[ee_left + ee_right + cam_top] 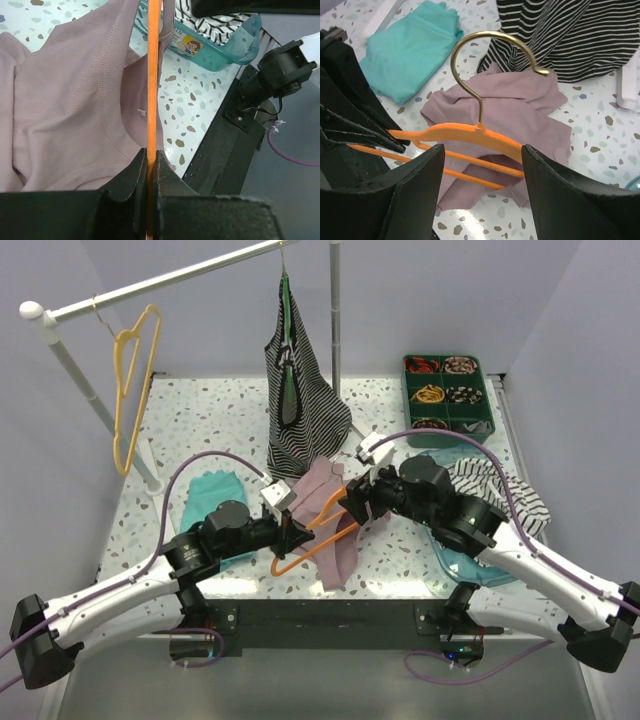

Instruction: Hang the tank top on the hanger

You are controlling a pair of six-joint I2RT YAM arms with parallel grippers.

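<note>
- Tank top (pixel 322 485) lies crumpled on the counter (pixel 200 410) at mid-width. It sits just in front of the hem of the striped top (pixel 300 390). One edge trails toward the near edge of the counter.
- Hanger (pixel 462 134) is over the tank top, tilted, with its metal hook (pixel 480 105) pointing toward the striped top. In the left wrist view its lower bar crosses the neckline of the tank top. Part of the cloth is threaded onto the hanger.
- Left claw (pixel 149 156) is clamped on the thin orange bar of the hanger. The fingers are closed down to the thickness of the bar.
- Right claw (pixel 482 146) is spread wide. Its fingers straddle the shoulder of the hanger below the hook. Whether either finger touches the plastic cannot be told.
- Teal cloth (pixel 210 490) lies folded on the counter to the left of the tank top, apart from it.
- Striped top hangs from a green hanger on the rail (pixel 170 280), with its hem reaching the counter.
- Yellow hanger (pixel 130 390) hangs bare at the left end of the same rail.
- Green tray (pixel 447 390) at the far right has compartments holding small coloured bands.
- Teal bin (pixel 225 50) at the near right holds a second striped cloth.
</note>
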